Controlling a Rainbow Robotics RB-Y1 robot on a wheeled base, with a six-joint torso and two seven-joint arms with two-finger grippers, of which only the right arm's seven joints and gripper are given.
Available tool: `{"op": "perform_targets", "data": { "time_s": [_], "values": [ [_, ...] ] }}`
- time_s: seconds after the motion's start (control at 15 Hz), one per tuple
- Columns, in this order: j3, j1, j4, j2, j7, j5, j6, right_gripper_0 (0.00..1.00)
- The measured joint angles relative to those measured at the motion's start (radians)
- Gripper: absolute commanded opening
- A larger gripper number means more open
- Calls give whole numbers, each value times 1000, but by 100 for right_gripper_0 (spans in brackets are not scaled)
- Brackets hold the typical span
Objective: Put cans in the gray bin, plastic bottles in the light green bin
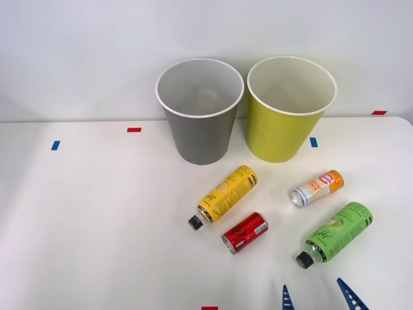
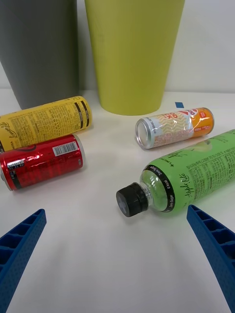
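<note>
- Right gripper (image 2: pixel 117 259): the blue ribbed fingers (image 2: pixel 22 244) are spread wide with nothing between them, low over the tabletop (image 1: pixel 97 226). In the front view the fingertips (image 1: pixel 287 298) show just short of the objects.
- Green-label bottle (image 2: pixel 196 173): lies on its side just ahead of the fingers, black cap (image 2: pixel 131 199) pointing back toward them, body running away at an angle toward one finger's side. It is the nearest item; judged to be the object of the step in hand.
- Orange-and-white can (image 2: pixel 174 127): lies beyond the green-label bottle, near it but apart, silver end facing the fingers.
- Red can (image 2: pixel 41 162) and yellow-label bottle (image 2: pixel 44 122): lie side by side, just apart, ahead of the other finger, well clear of the green-label bottle.
- Light green bin (image 1: pixel 290 110) and gray bin (image 1: pixel 200 111): stand upright beyond all four items, close beside each other; neither shows an item inside, so no sorting appears done.
- Recommended approach: advance past the cap and close across the wide labelled body, not the narrow neck, where a round bottle may pivot or slip. Turn the wrist so the fingers straddle the body square to its long axis.
- Risk: a finger touching first on one side could roll the bottle toward the orange-and-white can. Keep both fingers clear until centred, then carry to the light green bin.
</note>
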State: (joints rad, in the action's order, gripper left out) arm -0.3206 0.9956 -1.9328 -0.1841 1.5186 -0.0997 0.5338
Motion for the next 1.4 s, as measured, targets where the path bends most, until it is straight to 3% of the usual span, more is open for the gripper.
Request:
{"op": "perform_targets", "data": {
  "time_s": [1.4],
  "values": [
    [0, 0, 0, 0, 0, 0, 0, 100]
  ]
}}
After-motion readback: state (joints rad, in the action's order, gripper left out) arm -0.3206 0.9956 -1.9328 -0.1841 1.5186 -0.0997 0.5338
